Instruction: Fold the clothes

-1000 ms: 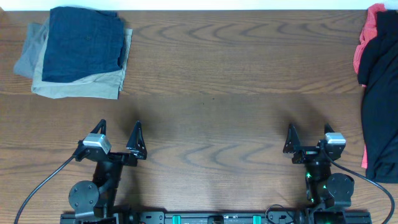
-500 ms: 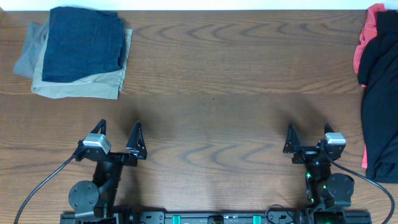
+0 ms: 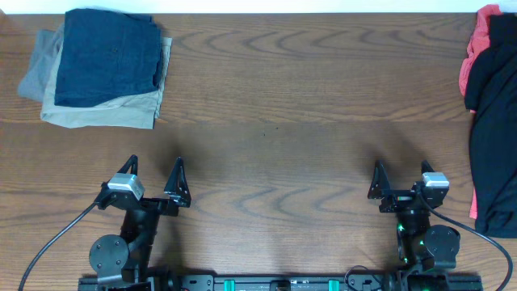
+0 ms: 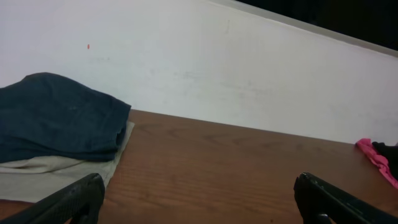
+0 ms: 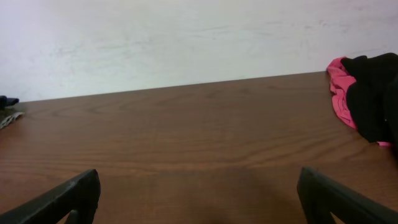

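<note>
A folded stack sits at the table's far left: navy shorts [image 3: 107,55] on top of a khaki garment [image 3: 105,111] and a grey one [image 3: 34,73]. The stack also shows in the left wrist view [image 4: 56,124]. A loose pile at the right edge holds a black garment [image 3: 493,137] and a red one [image 3: 475,48], also in the right wrist view [image 5: 370,99]. My left gripper [image 3: 155,182] and right gripper [image 3: 400,182] are both open and empty near the front edge, clear of both piles.
The wooden table [image 3: 275,97] stretches between the two piles. A white wall [image 5: 186,37] stands behind the far edge. Arm bases and cables sit at the front edge.
</note>
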